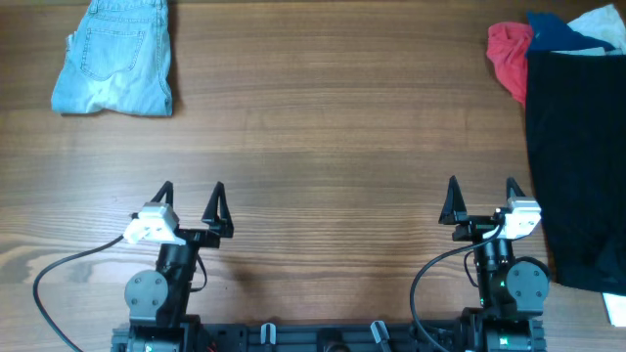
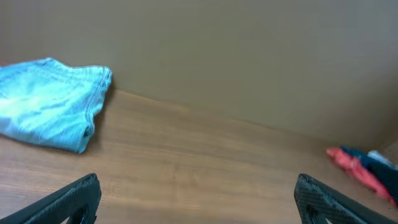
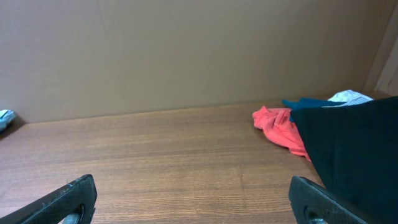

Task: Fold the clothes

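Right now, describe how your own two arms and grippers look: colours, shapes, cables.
The left arm and right arm are black, each with a round grey joint housing. The left gripper and right gripper have two pointed triangular black fingers and a white block behind them. A black cable loops from each.

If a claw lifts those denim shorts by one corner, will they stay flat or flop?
Probably flop: the denim shorts already lie in soft folds, so the rest would likely hang down. Pushed, they'd likely bunch rather than slide.
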Robot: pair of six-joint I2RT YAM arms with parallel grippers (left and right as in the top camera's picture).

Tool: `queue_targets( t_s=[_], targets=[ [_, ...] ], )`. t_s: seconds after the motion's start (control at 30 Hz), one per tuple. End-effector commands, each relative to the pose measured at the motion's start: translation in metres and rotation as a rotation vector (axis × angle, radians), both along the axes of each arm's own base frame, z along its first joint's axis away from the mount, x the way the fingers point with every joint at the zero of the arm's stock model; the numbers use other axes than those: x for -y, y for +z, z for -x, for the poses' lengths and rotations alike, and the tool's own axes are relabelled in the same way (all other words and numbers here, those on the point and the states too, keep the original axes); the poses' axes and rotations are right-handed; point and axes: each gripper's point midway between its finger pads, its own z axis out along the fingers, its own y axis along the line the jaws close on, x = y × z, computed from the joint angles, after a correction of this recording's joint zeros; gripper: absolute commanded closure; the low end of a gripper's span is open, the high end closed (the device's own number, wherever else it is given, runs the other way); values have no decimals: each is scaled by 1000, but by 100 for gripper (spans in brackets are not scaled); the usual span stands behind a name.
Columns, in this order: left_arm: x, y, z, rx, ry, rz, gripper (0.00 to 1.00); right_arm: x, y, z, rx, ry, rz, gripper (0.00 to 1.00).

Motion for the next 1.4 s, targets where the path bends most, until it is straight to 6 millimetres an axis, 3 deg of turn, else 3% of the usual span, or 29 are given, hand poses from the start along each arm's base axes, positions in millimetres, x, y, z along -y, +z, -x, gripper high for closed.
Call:
queue_targets(
  t_s=[0.0,0.13,1.37],
  targets=[
    [-1,-18,1,-59,-6,-64,0,-2,1,0,9,11,15,0],
    [5,-20,2,-51,-41,-160,0,-2,1,0,9,11,14,0],
    [4,-20,2,-51,-33,-159,0,-2,1,0,9,11,15,0]
  ],
)
